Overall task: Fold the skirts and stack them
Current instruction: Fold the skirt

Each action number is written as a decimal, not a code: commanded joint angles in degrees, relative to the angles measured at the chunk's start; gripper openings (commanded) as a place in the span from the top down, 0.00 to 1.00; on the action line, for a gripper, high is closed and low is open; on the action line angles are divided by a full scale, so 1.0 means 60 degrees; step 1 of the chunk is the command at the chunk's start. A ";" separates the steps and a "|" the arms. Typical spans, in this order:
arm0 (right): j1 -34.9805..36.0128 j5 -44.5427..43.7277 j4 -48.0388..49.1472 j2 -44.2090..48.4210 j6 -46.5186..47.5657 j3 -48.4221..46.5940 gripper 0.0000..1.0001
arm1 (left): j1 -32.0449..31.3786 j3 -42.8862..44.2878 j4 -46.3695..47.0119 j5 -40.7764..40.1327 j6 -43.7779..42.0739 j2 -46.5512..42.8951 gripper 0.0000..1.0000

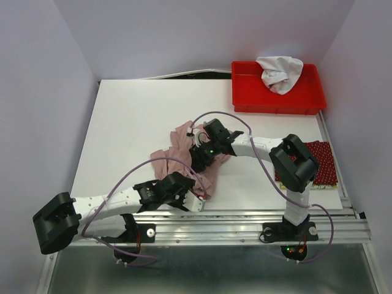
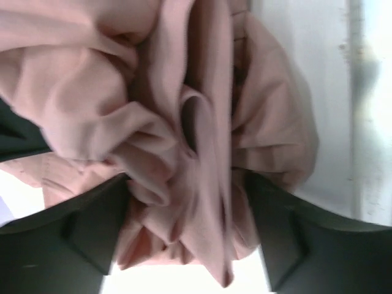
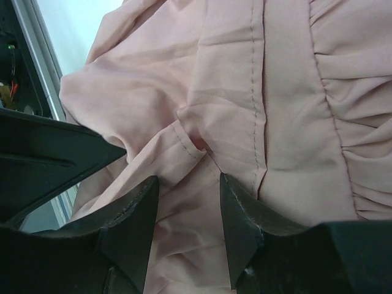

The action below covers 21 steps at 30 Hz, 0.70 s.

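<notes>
White desk [image 1: 135,116] carries a limp, light pink skirt [image 1: 179,139], best pinched along its stitched seam; left fingers [image 2: 92,226] straddle it wide, right fingers [image 3: 128,226] half-closed, grip unclear.

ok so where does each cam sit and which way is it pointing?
Top external: above and behind the bases, looking down on the table; left gripper and right gripper show.
Left wrist: on the left arm, looking past its fingers into the bunched pink skirt.
Right wrist: on the right arm, looking past its fingers at that skirt's seam.
Shared: all three see the pink skirt.
</notes>
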<state>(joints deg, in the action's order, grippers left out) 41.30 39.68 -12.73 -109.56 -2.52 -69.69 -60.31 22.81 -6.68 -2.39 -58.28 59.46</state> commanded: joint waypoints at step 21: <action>-0.3236 -0.1720 -0.0791 -0.0986 0.0185 -0.4673 0.22 | -0.0040 0.2569 -0.4216 0.2199 0.1056 -0.1106 1.00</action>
<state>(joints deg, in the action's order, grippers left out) 23.59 31.77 -14.48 -111.28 -3.27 -94.52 -60.31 33.52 -24.91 5.78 -53.87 54.74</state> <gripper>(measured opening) 0.789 0.040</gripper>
